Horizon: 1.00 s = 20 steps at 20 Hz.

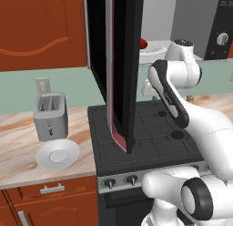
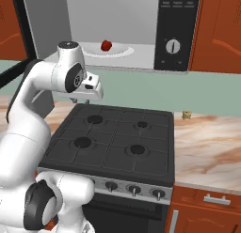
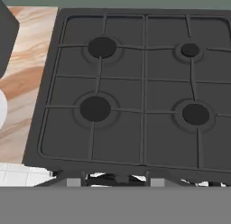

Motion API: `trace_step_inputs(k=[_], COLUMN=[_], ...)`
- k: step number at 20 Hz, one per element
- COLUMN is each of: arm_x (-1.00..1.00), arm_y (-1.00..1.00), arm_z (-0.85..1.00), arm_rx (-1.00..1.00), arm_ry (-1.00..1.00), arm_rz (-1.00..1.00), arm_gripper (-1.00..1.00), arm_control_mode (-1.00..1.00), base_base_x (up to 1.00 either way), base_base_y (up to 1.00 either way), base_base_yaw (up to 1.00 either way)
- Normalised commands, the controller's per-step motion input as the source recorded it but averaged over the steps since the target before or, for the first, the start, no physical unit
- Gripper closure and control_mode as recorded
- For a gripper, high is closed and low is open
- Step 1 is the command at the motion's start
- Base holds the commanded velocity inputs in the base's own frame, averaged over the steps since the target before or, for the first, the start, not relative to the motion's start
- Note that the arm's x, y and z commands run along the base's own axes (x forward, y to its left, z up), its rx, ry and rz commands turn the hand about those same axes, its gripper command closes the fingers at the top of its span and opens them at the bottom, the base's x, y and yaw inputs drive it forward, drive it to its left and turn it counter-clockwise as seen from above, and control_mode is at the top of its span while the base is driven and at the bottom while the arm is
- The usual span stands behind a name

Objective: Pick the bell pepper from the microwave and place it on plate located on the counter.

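Red bell pepper (image 2: 106, 45) in microwave (image 2: 141, 30) | claw (image 2: 87, 99) below, well apart | grip unclear

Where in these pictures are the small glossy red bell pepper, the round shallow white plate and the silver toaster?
Small glossy red bell pepper (image 2: 106, 45): right base view, middle of its rounded body.
Round shallow white plate (image 1: 58, 154): left base view, flat centre circle.
Silver toaster (image 1: 50, 121): left base view, front face.
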Motion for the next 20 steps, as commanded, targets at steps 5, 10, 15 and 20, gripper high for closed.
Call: trace_step_inputs(k=[5,10,15,20], arm_x=[-0.31,-0.62,-0.34,-0.06], arm_y=[-0.07,-0.11,0.03,-0.04], arm_z=[0.10,0.79,1.00,0.98], arm_rx=[0.03,0.10,0.06,0.02], arm_ry=[-0.20,-0.53,-0.53,-0.48], arm_rz=[0.00,0.02,0.09,0.12], arm_gripper=[-1.00,-1.00,-1.00,-1.00], arm_control_mode=[-1.00,-1.00,-1.00,-1.00], base_base_x=[0.00,0.00,0.00,0.00], base_base_y=[0.00,0.00,0.00,0.00], base_base_yaw=[0.00,0.00,0.00,0.00])
